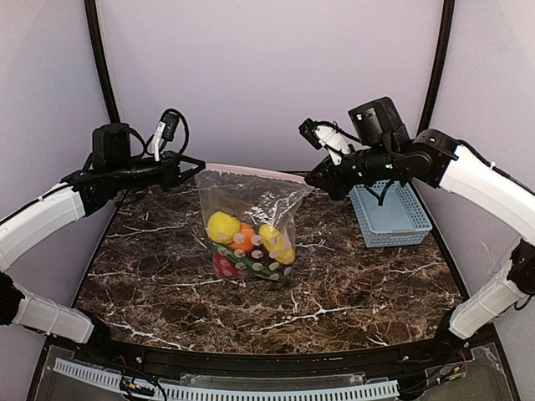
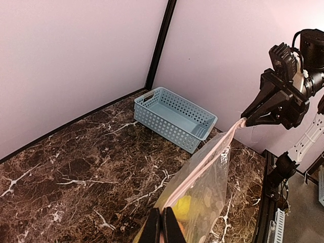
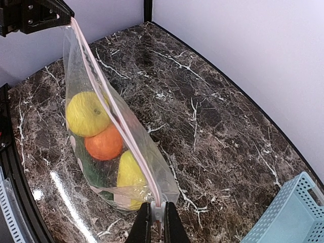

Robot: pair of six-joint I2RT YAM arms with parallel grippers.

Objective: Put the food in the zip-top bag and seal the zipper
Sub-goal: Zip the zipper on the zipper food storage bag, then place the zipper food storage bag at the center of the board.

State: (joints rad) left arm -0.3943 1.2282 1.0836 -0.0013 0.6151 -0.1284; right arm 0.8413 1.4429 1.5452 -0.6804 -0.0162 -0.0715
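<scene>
Left tool and right tool each clamp one zipper end; only the overhead view shows the bag's red apple, at its 7 o'clock corner.

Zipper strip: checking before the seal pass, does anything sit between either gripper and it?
Nothing visible. The left gripper and right gripper each pinch one end of the zipper, stretched between them.
</scene>
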